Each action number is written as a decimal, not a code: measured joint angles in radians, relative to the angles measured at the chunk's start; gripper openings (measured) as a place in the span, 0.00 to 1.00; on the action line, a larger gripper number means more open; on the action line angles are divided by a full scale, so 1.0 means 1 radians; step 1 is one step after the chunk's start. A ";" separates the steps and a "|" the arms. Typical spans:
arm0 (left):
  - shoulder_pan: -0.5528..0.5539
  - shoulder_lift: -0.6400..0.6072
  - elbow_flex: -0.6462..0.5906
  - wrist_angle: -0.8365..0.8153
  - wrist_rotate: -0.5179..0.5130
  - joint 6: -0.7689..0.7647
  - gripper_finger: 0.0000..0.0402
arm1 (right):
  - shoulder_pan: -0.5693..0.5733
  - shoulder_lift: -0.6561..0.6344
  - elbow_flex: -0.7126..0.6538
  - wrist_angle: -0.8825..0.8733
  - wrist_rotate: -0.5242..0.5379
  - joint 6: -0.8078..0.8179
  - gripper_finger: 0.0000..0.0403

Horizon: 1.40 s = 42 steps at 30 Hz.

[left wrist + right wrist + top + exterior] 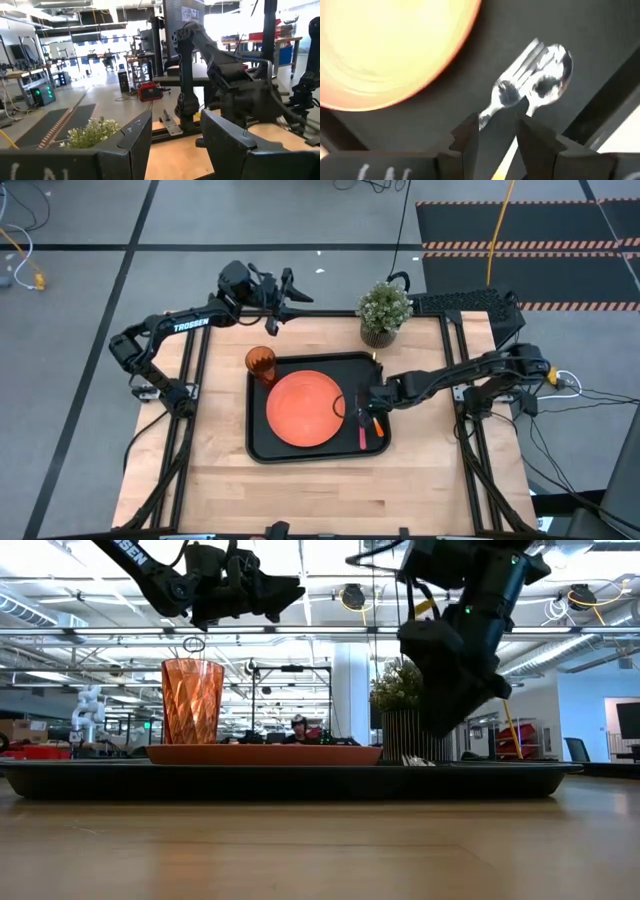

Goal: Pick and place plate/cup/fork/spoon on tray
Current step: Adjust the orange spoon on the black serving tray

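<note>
I have the right gripper (pixel 363 412) low over the tray's (pixel 258 448) right side in the high view, right of the plate (pixel 303 408). In the right wrist view its fingers (pixel 467 135) stand a little apart with nothing clamped between them. The fork (pixel 512 85) and spoon (pixel 551 75) lie just beyond the fingertips, side by side, heads touching or nearly so, on the black tray floor at centre right of that frame. From above, the two handles show just below the gripper, near the tray's lower right corner.

Both utensils look light, stiff and slick; I judge the metal heads would slip in the pads, so the plastic handles are the better hold, though they sit so close together that one could drag the other.

The cup (pixel 260 364) stands upright at the tray's upper left corner, near the plate. All four items sit on the tray.

The left gripper (pixel 286 297) waits raised at upper centre of the high view, fingers (pixel 132 145) apart and empty, beside the potted plant (pixel 384 311).
</note>
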 joint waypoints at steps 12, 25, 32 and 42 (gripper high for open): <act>0.000 0.000 0.000 -0.011 0.040 -0.089 0.43 | 0.057 0.177 0.289 -0.142 -0.072 -0.056 0.29; 0.002 0.000 0.000 -0.071 0.107 -0.143 0.43 | 0.055 0.175 0.235 0.790 -0.115 -0.159 0.29; 0.014 0.000 0.000 -0.174 0.114 -0.075 0.43 | 0.030 0.134 0.221 0.770 -0.058 -0.143 0.29; 0.031 0.000 0.000 -0.184 0.114 -0.074 0.43 | 0.071 0.222 0.598 -0.375 0.200 -0.055 0.29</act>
